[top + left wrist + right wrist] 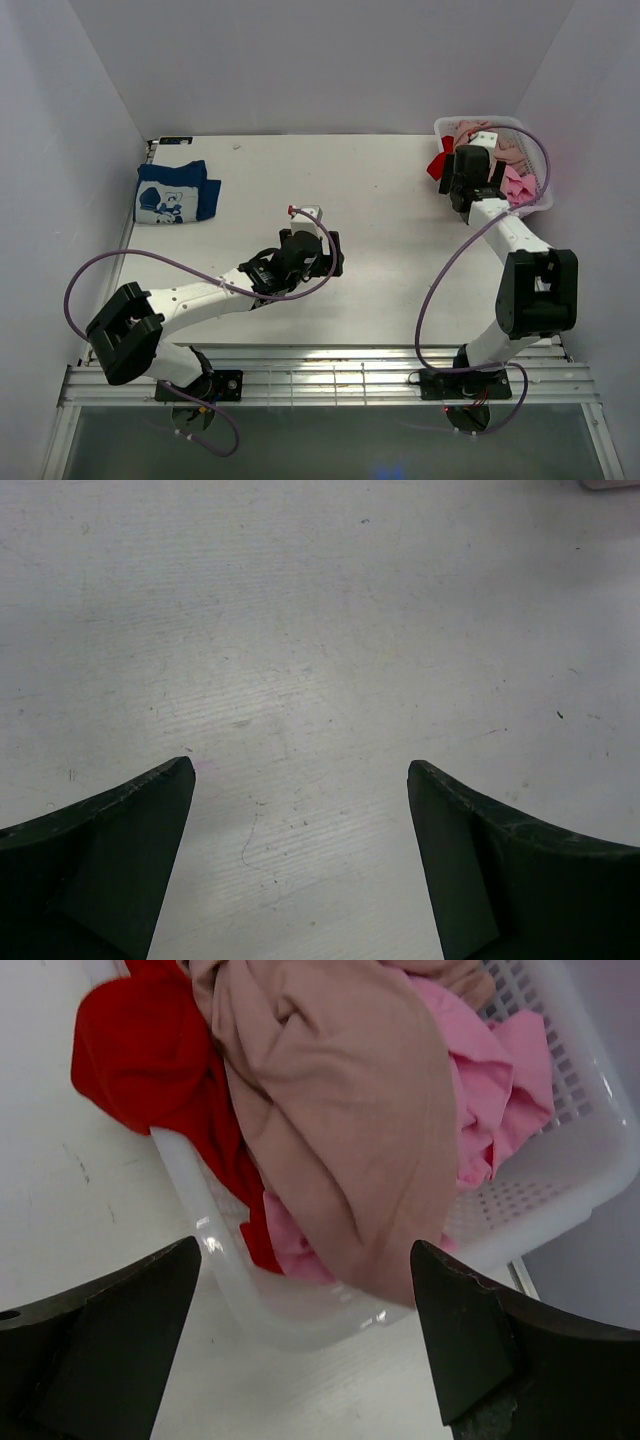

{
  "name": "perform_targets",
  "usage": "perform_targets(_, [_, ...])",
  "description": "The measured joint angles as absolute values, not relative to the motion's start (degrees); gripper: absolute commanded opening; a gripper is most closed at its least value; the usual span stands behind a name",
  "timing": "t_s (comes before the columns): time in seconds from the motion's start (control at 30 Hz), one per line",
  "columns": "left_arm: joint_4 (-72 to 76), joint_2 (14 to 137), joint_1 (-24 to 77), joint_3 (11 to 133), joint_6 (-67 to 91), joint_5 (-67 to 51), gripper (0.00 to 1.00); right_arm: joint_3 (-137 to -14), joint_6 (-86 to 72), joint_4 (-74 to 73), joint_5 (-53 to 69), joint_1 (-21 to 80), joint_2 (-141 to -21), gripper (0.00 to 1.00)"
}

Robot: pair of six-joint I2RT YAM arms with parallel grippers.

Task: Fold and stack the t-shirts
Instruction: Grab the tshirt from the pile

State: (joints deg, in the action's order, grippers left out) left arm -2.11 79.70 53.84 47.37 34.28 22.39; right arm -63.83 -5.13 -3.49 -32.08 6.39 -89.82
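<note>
Tan tee (pixel 350 1130) is on top of the pile in the white basket (pixel 560 1170), crumpled, w/ one fold drooping over the near rim. Pink tee (pixel 490 1090) is under and beside it, bunched vs the basket's mesh wall. Red tee (pixel 140 1050) is on the other side, spilling over the rim toward the desk (pixel 380 250). Basket sits at the desk's far right corner.

Navy tee (pixel 175 193) lies folded at the far left of the desk, well apart from the basket, white print up. Print is too small to read; no legible text on any tee.

Right gripper (pixel 306 1248) hangs over the basket's near rim, jaws spread wide, nothing in them. Left gripper (pixel 300 768) is over bare desk near the middle, also wide apart and holding nothing.
</note>
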Motion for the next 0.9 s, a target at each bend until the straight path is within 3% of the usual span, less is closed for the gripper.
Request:
perform_targets(0.43, [-1.7, 83.8, 51.4, 47.4, 33.2, 23.3, 0.98, -83.0, -1.2, -4.2, -27.6, 1.0, -107.8, 1.00])
perform_targets(0.73, [-1.7, 87.9, 49.8, 47.6, 33.2, 22.6, 0.98, -83.4, -0.7, -5.1, -27.0, -1.5, -111.2, 0.62])
perform_targets(0.9, [-1.7, 87.9, 49.5, 47.6, 33.2, 21.9, 0.98, -83.4, -0.6, -4.9, -27.7, -1.6, -111.2, 0.59])
